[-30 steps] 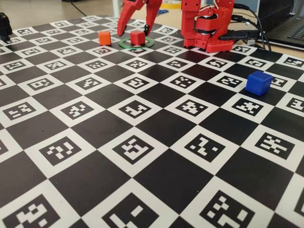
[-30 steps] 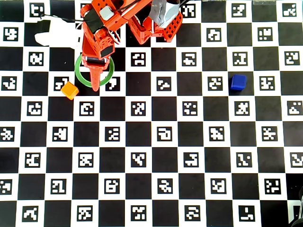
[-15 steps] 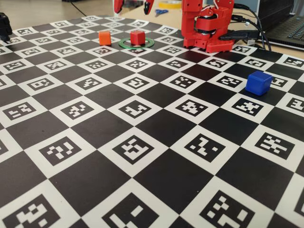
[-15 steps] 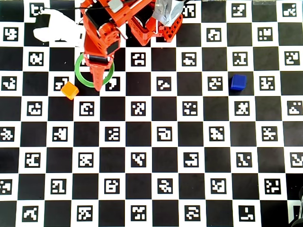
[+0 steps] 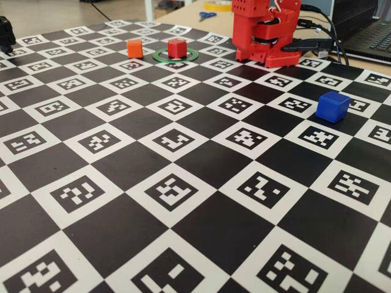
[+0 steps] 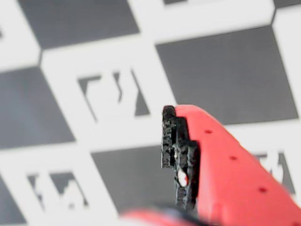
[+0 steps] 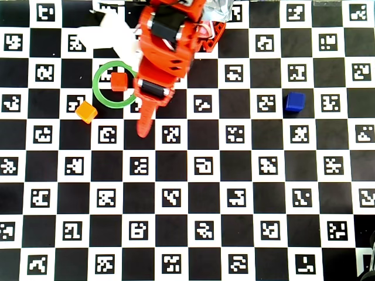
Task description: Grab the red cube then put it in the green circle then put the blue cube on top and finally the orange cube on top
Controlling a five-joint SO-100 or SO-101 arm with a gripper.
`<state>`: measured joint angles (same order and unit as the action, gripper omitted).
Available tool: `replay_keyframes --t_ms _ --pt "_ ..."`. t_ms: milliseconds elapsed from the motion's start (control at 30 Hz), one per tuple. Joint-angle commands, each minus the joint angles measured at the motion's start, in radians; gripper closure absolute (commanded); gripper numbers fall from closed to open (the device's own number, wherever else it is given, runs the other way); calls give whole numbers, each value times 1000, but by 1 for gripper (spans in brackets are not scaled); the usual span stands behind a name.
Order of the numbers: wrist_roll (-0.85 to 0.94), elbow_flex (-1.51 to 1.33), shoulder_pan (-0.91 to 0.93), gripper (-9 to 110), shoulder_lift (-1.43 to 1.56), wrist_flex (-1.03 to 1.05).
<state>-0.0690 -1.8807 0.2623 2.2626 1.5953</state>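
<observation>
Red cube (image 7: 119, 81) sat inside the green circle (image 7: 101, 98) on the checkered marker board (image 7: 234, 193), toward the ring's 1 o'clock edge in the overhead view; the fixed view showed it there too (image 5: 177, 47). Orange cube (image 7: 87, 111) lay just outside the ring at about 8 o'clock. Blue cube (image 7: 295, 102) rested well apart, toward 3 o'clock. The gripper (image 7: 142, 130) hung above the board at the ring's 4 o'clock, carrying nothing; whether its fingers were spread or pressed together could not be told.
</observation>
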Motion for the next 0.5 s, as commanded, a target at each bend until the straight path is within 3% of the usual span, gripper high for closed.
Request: replay_keyframes --t_ms 0,467 --pt "-94 167 -129 58 -37 40" --pt "-307 341 -502 59 -287 101"
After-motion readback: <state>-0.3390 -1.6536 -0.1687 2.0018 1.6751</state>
